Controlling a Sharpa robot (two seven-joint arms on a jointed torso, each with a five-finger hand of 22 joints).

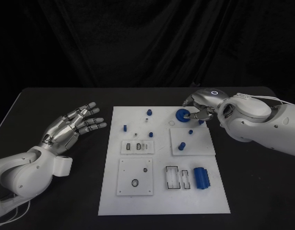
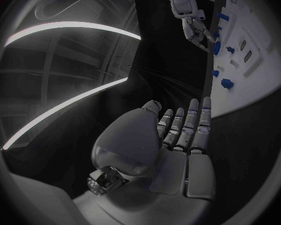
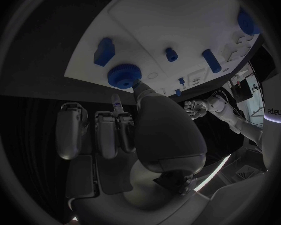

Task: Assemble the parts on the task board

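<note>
The white task board (image 1: 162, 196) lies in the middle of the black table. At its far right corner my right thumb touches a round blue knurled part (image 1: 183, 115) that lies on the board. In the right wrist view the thumb (image 3: 138, 91) touches the round part (image 3: 123, 75). My left hand (image 1: 75, 125) hovers left of the board, open, fingers spread and straight (image 2: 185, 127), holding nothing. The left wrist view shows the right hand (image 2: 193, 25) at the round part (image 2: 216, 48) on the board (image 2: 256, 70).
Small blue pegs (image 1: 148, 112) (image 1: 125, 128) (image 1: 182, 145) stand on the board's far half. A blue cylinder (image 1: 203, 178) lies near the slotted outlines at the near right. A blue block (image 3: 104, 51) stands near the board's edge beside the round part.
</note>
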